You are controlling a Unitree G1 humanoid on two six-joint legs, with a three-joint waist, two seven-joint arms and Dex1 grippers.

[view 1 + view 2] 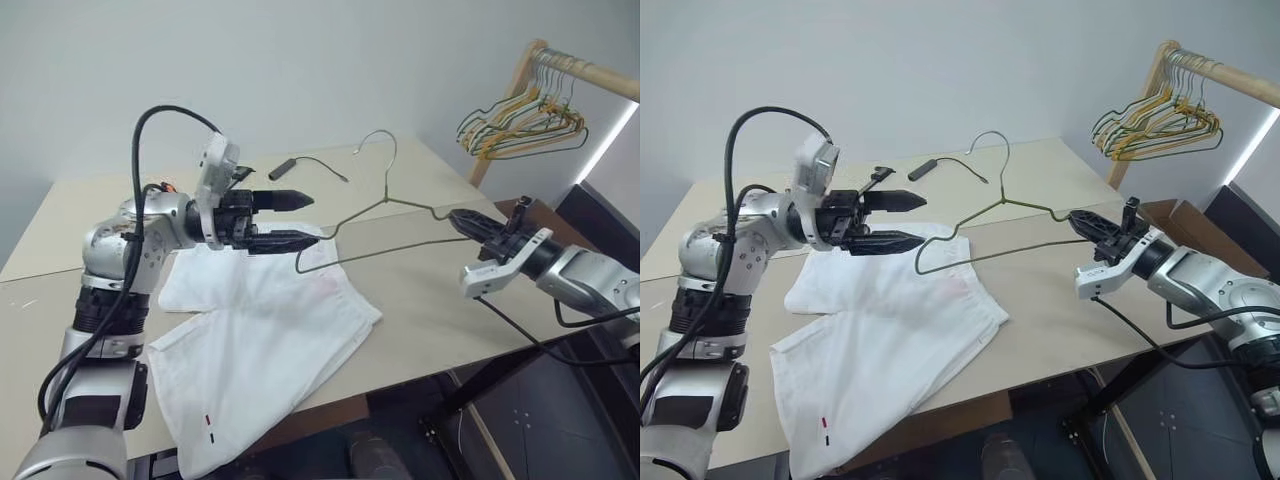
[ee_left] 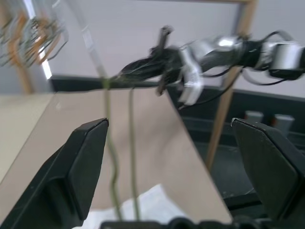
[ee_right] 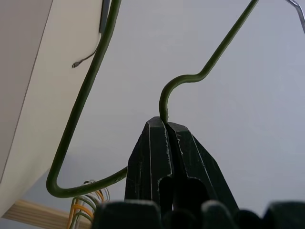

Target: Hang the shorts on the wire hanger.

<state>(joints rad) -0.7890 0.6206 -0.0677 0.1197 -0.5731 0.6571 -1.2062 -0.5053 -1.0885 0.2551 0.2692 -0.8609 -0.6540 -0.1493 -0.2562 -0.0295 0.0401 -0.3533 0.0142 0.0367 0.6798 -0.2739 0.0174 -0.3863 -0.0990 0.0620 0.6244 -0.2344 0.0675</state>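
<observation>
Right gripper [image 1: 458, 217] clamps the thin olive wire hanger [image 1: 385, 205] above crumpled white cloth shorts [image 1: 262, 345]; left gripper [image 1: 304, 220] gapes empty beside it

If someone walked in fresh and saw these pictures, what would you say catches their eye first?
Probably the wire hanger held up in the air over the table, pinched at one end by the right gripper with its jaws shut. Next, the left gripper, jaws wide open, by the hanger's other end, above the white shorts lying crumpled on the table.

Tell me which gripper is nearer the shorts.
Left. The left gripper hovers open well above the shorts near their far edge; the right gripper holds the wire hanger off to their side.
</observation>
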